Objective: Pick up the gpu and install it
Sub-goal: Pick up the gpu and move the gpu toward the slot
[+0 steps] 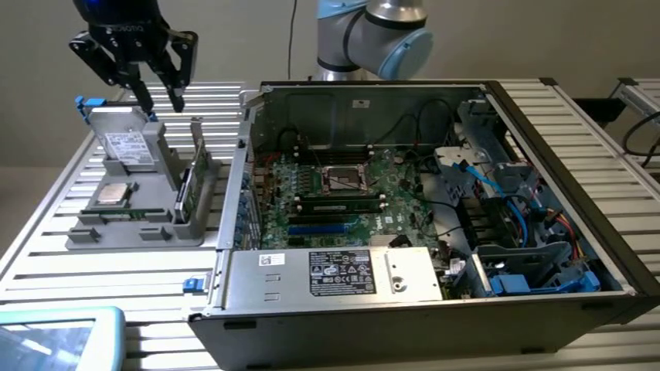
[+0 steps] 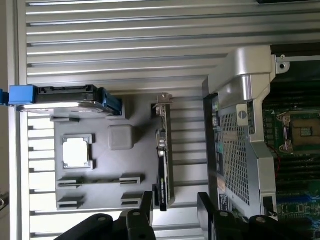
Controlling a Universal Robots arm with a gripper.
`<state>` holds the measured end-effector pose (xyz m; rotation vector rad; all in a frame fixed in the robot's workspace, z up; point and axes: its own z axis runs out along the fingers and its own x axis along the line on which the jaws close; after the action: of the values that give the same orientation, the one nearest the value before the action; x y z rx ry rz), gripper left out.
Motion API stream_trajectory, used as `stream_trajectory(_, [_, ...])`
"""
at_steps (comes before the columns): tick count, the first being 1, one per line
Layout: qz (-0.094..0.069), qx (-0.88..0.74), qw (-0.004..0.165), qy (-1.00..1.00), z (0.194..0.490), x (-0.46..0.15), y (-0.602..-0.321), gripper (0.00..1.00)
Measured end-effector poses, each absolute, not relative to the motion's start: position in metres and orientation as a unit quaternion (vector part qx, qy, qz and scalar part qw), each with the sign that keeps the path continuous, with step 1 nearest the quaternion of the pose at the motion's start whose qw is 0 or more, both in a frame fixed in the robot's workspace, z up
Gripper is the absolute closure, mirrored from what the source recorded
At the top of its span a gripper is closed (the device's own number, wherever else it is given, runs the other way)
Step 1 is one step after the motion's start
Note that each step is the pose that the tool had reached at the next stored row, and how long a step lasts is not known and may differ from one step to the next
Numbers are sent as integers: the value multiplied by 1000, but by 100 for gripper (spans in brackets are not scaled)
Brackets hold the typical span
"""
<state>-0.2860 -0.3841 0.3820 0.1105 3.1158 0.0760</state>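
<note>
"ROBOTIQ" is legible on the gripper; the white label on the hard drive and the black sticker on the computer case are too small to read.

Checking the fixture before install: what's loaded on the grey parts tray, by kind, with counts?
On the grey plastic tray:
silver hard drive with white label: 1
square silver processor chip: 1
thin black gpu card, green-edged, standing on edge: 1
green memory stick in the front holders: 1
Total: 4
</note>
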Motion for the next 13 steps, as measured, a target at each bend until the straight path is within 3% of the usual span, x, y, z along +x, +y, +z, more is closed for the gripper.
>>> stream_trajectory(13, [24, 35, 11, 999, 358, -294, -383, 52])
